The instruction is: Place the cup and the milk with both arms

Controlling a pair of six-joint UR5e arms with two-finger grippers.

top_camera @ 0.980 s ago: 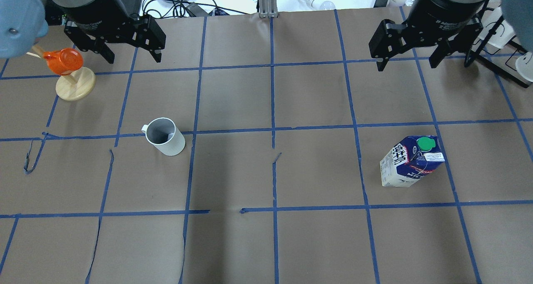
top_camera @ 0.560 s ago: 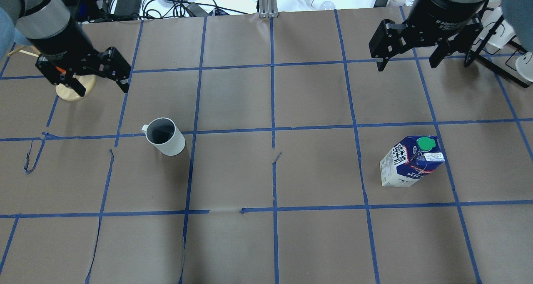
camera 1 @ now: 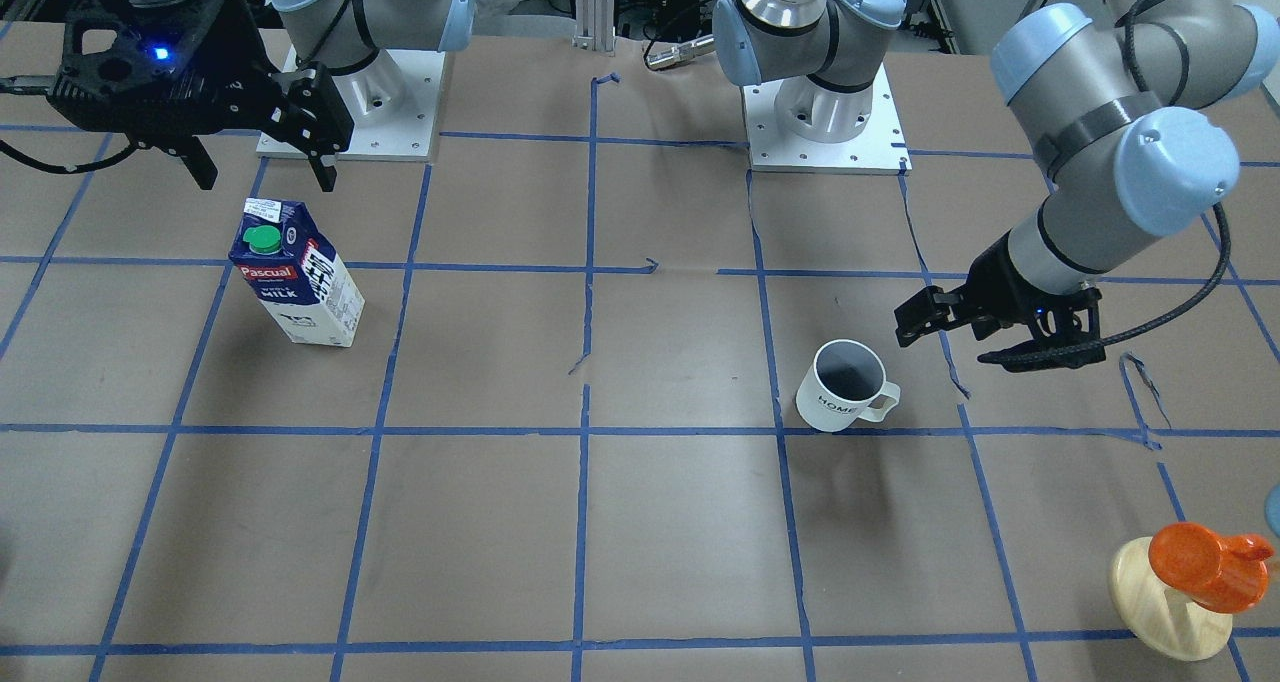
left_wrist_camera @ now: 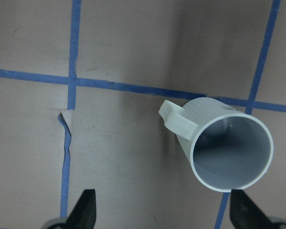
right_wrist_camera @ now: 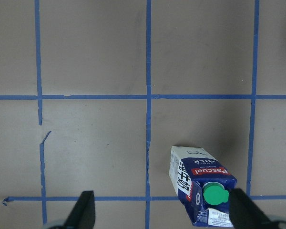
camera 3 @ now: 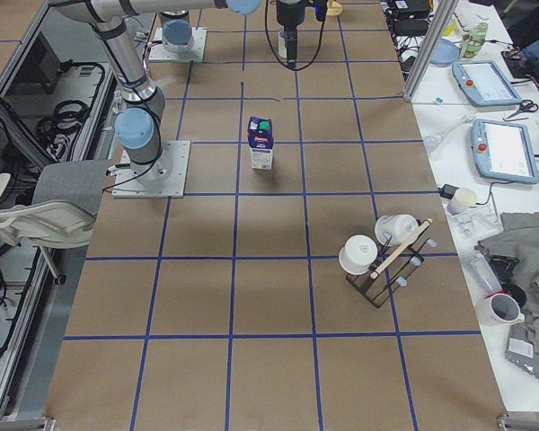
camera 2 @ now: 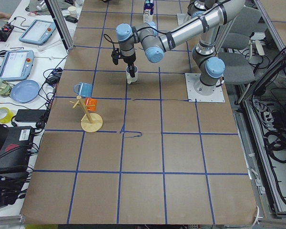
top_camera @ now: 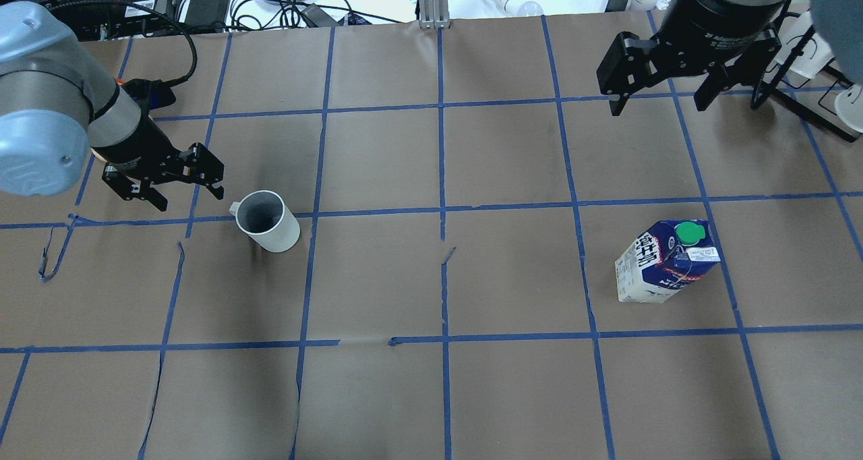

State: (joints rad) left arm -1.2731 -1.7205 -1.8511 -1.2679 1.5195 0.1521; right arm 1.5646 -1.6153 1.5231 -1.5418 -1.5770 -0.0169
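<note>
The white cup (top_camera: 270, 222) stands upright left of centre, its handle toward my left gripper (top_camera: 191, 200). That gripper is open and empty, still well above the table on the cup's handle side, and is not touching it. In the left wrist view the cup (left_wrist_camera: 229, 148) lies ahead of the fingertips (left_wrist_camera: 86, 210), near the right one. The milk (top_camera: 667, 261) stands upright on the right. My right gripper (top_camera: 658, 108) is open and empty, high above the table and well behind the milk. The right wrist view shows the milk (right_wrist_camera: 200, 183) from above, green cap up.
An orange cup on a round wooden stand (camera 1: 1165, 612) is near the far left corner, beyond my left arm. A black rack with white cups (camera 3: 386, 251) stands at the table's right end. Blue tape lines grid the brown table (top_camera: 438, 278).
My left arm has swung from the back left, past the wooden stand, down toward the cup. Its gripper stays open. The right arm, cup and milk have not moved.
</note>
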